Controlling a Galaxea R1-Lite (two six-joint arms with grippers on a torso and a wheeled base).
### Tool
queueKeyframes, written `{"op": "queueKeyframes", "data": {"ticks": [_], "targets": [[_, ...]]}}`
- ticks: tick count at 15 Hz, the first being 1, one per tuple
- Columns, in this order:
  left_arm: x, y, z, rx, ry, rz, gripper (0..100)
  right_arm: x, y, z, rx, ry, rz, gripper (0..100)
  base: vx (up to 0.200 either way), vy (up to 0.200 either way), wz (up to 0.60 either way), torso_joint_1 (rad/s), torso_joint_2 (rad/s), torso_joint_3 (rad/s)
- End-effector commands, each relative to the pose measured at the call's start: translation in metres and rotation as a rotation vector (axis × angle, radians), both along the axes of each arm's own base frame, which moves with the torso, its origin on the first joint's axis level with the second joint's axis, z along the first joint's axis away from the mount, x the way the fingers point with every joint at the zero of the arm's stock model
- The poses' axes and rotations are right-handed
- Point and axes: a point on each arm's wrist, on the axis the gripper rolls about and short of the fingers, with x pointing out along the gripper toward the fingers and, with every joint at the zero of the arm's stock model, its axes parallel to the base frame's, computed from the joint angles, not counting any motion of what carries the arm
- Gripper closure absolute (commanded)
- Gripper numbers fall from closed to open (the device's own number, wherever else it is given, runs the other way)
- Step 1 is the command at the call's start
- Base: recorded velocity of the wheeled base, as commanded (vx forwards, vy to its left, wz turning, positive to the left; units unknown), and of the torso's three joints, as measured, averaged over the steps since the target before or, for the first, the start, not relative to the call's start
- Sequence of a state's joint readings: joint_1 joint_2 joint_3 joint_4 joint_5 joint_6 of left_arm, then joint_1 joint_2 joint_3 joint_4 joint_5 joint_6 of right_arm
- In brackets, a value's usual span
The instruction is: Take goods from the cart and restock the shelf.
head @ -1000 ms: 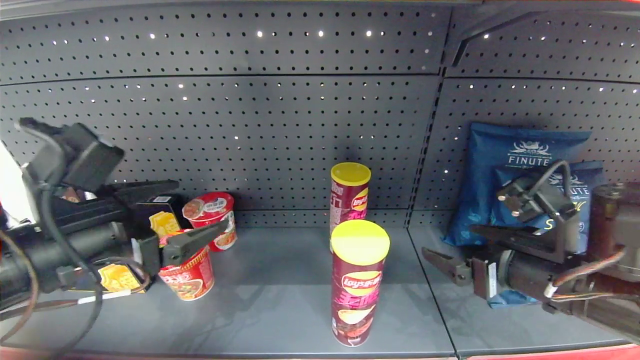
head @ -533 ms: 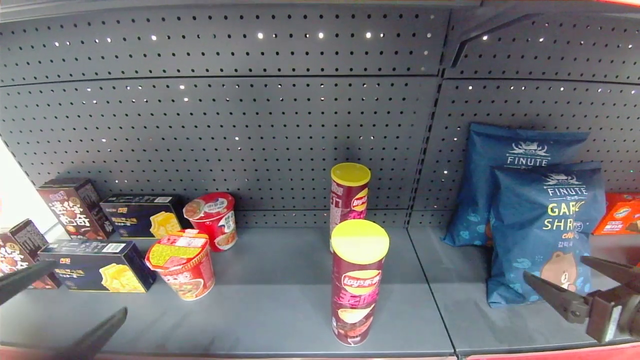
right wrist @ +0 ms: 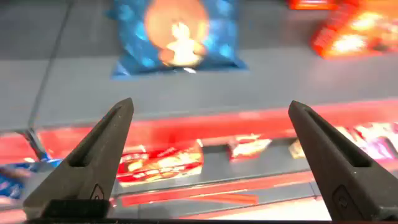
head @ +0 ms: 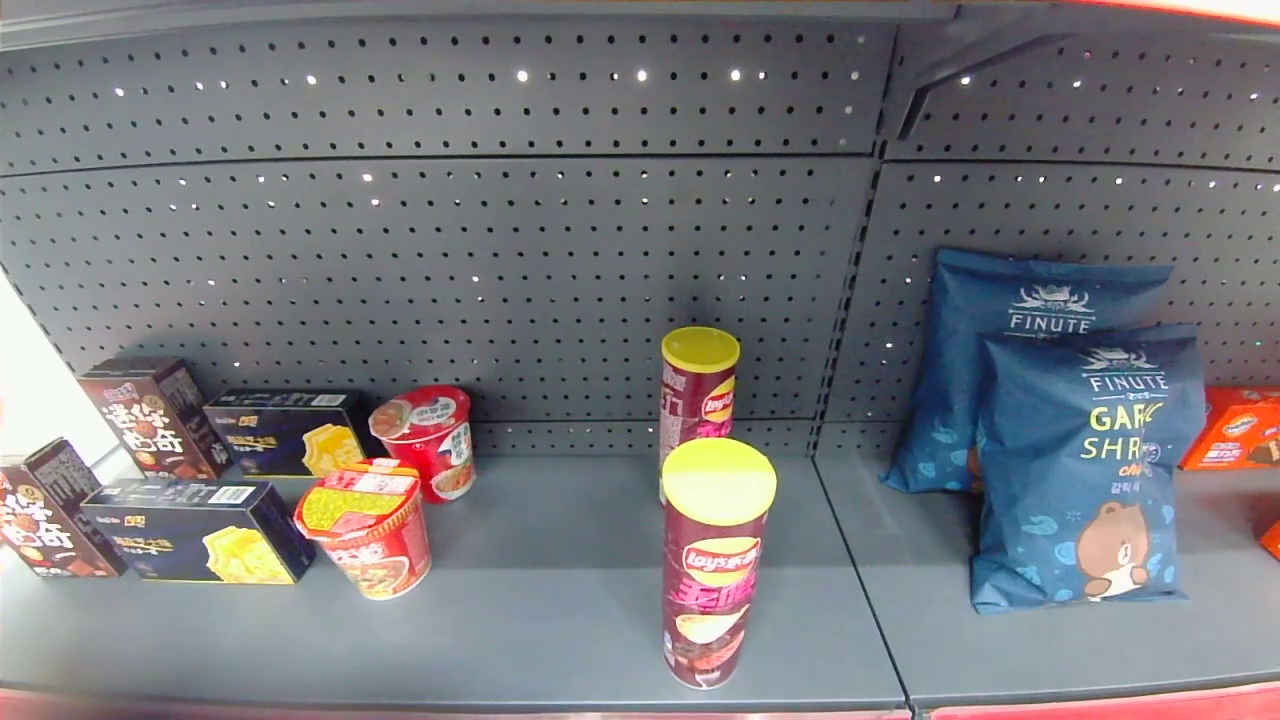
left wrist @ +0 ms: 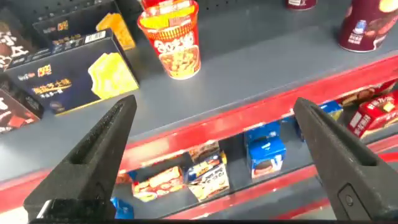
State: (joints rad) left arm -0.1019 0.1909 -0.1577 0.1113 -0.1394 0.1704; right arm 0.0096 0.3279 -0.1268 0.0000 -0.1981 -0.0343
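The grey shelf board point(head: 560, 610) carries two maroon chip cans with yellow lids, one in front point(head: 718, 560) and one behind point(head: 699, 390). Two red cup noodles point(head: 368, 530) stand to their left. Two blue snack bags point(head: 1085, 470) lean on the right. My left gripper point(left wrist: 214, 106) hangs open and empty in front of the red shelf edge point(left wrist: 249, 115), below the front cup noodle point(left wrist: 174, 37) and a dark box point(left wrist: 81, 74). My right gripper point(right wrist: 211, 106) is open and empty too, out in front of the shelf edge point(right wrist: 205, 127) below a blue bag point(right wrist: 177, 31).
Dark boxes point(head: 195, 530) line the shelf's left end and orange boxes point(head: 1240, 430) its right end. A perforated back panel point(head: 500, 280) closes the rear. A lower shelf holds more packets point(left wrist: 205, 174). Bare board lies on both sides of the cans.
Both arms have drawn back from the shelf and left the head view. The goods on the shelf have not moved.
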Motion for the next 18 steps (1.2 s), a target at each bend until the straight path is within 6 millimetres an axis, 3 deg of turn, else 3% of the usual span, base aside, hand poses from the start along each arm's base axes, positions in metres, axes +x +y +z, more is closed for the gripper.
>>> {"op": "queueKeyframes", "data": {"ticks": [1,5,10,12,15,18], "targets": [[-0.002,0.0,-0.021,-0.04,-0.119,0.003,0,-0.028,0.001,-0.029,0.011,-0.135,0.068,0,0.0,0.0,0.0,0.0,0.0,0.0],[0.001,0.001,-0.028,-0.135,-0.084,0.045,0,-0.031,0.003,-0.031,0.034,-0.166,0.121,0,0.0,0.0,0.0,0.0,0.0,0.0],[0.001,0.002,-0.035,-0.123,-0.025,0.106,0,-0.029,-0.003,-0.032,0.008,-0.224,-0.147,0,0.0,0.0,0.0,0.0,0.0,0.0],[0.001,0.002,-0.035,-0.118,-0.028,0.158,0,-0.03,-0.004,-0.032,-0.002,-0.219,-0.176,0,0.0,0.0,0.0,0.0,0.0,0.0],[0.001,0.002,-0.035,-0.123,-0.029,0.155,0,-0.027,0.004,-0.033,0.004,-0.233,0.152,0,0.0,0.0,0.0,0.0,0.0,0.0],[0.001,0.002,-0.035,-0.153,-0.023,0.129,0,-0.025,0.004,-0.04,0.042,-0.206,0.166,0,0.0,0.0,0.0,0.0,0.0,0.0]]}}
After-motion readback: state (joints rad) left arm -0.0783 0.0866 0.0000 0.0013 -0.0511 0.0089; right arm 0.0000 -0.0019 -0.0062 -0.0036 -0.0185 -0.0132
